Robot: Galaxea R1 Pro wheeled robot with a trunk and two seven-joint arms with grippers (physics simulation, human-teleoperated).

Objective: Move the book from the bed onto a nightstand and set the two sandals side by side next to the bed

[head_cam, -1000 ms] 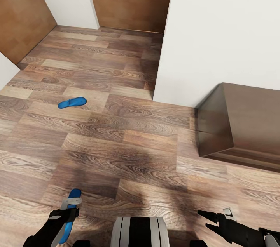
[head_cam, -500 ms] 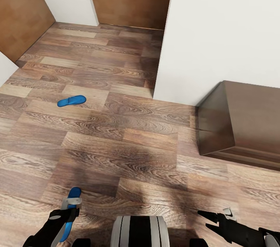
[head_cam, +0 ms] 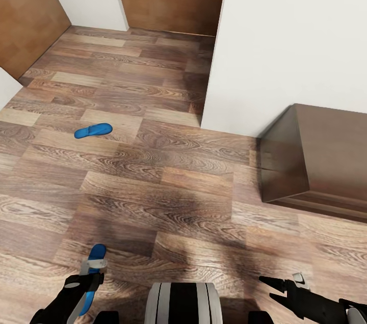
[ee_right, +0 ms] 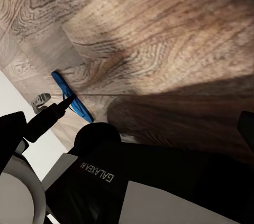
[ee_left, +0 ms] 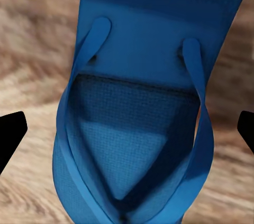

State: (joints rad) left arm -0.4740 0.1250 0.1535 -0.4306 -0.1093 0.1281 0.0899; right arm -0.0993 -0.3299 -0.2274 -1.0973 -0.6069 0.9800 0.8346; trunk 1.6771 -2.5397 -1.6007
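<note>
Sandal step in hand: left hand is open around one blue sandal, lying on the floor, while right hand hangs released and empty. Second sandal lies flat on the wood-plank floor, well ahead to the left. Next move probably calls for closing the left hand on the near sandal; white wall and dark cabinet stand to the right.

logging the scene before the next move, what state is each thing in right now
near sandal: between the left tool's open fingers, on the floor
other sandal: lying flat on the wood floor, untouched
right tool: open, empty
dark wooden cabinet: standing against the white wall, nothing seen on the part of its top in view
</note>
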